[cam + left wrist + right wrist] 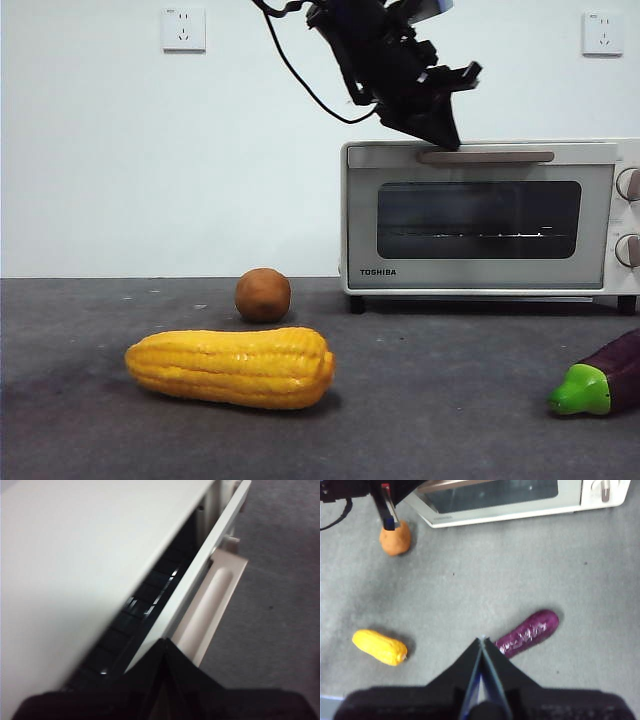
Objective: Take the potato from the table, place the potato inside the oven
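Note:
The brown-orange potato lies on the dark grey table, left of the cream-white oven. My left gripper is shut, its tip at the top edge of the oven door beside the beige handle. The left wrist view shows a dark gap between the oven's top and the door. My right gripper is shut and holds nothing, high above the table near the eggplant.
A long yellow corn cob lies in front of the potato. A purple eggplant with a green cap lies at the front right. Two knobs sit on the oven's right side.

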Available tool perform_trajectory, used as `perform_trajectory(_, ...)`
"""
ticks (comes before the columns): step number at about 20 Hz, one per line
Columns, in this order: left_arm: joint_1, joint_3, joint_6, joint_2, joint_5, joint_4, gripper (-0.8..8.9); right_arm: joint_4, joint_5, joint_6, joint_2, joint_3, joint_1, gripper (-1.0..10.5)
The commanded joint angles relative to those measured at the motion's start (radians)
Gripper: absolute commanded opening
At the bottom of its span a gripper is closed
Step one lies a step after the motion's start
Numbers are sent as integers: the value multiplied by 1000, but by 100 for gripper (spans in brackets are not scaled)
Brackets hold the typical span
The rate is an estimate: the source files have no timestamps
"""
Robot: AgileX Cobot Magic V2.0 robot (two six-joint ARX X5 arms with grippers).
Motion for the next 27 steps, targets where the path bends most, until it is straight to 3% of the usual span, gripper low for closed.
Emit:
perform_trajectory(1, -19, -39, -68, 59, -7, -78, -7, -7, 1, -12, -18, 3, 0, 2)
perform_trajectory(4, -34, -40, -132, 60, -7, -127, -7, -8, 1, -8, -63, 5, 0, 2)
perform_trajectory(8, -53, -40, -139, 61, -9, -148, -7, -31, 18, 1, -137, 10, 0, 2)
perform_trajectory(20, -83, -40, -216, 62, -11, -266, -7, -159, 223, 23, -267, 132, 0, 2)
perform_trajectory(27, -84, -40, -239, 62, -11, -361, -7, -160, 228, 23, -267, 180, 0, 2)
